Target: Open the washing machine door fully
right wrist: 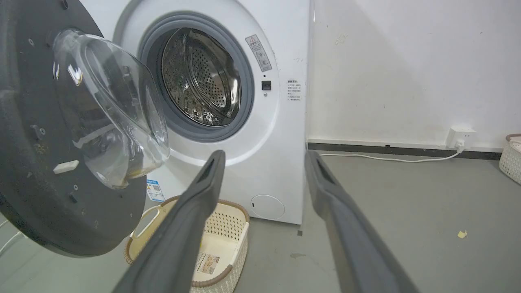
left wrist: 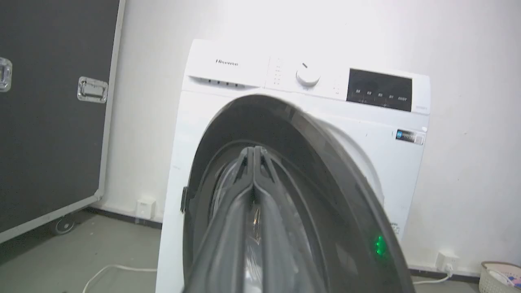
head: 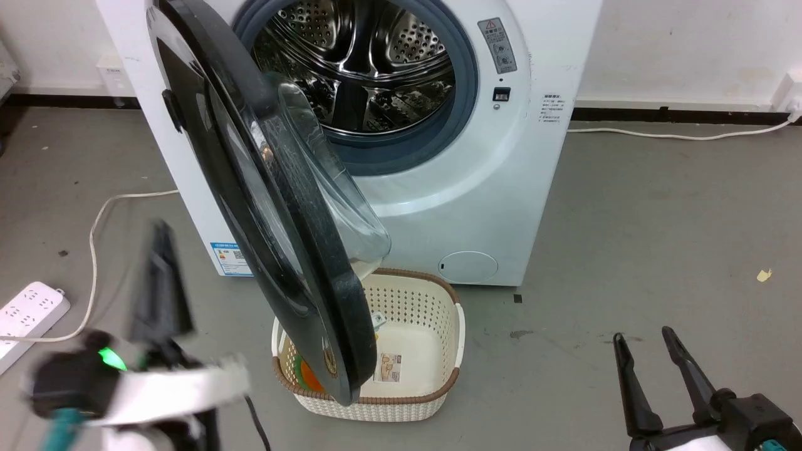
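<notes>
Washing machine door (head: 269, 207) is open partway, hinged on the machine's left side and swung out toward the robot, so the head view sees it nearly edge-on. Its glossy black outer face points left. The clear glass bowl (head: 338, 188) bulges right, toward the opening. In the head view the door's lower edge overlaps the left part of a cream laundry basket (head: 460, 332) with a brown rim, which sits on the grey floor in front of the machine. Whether door and basket touch, cannot tell.

The steel drum (head: 357, 62) is exposed, with the grey rubber ring (head: 467, 81) around it. A small round white flap (head: 468, 266) sits low on the machine front, behind the basket.

Left gripper (head: 161, 282) is blurred at the lower left of the head view, left of the door and apart from it. In the left wrist view its fingers are pressed together with the tips meeting and nothing between them, and they point at the door's black outer face.

Right gripper (head: 643, 336) is at the lower right, over bare floor, well apart from the door and basket. Its fingers are spread wide and empty.

A white power strip (head: 28, 313) with a cable lies on the floor at far left. A black flight case (left wrist: 49, 114) stands left of the machine in the left wrist view.
</notes>
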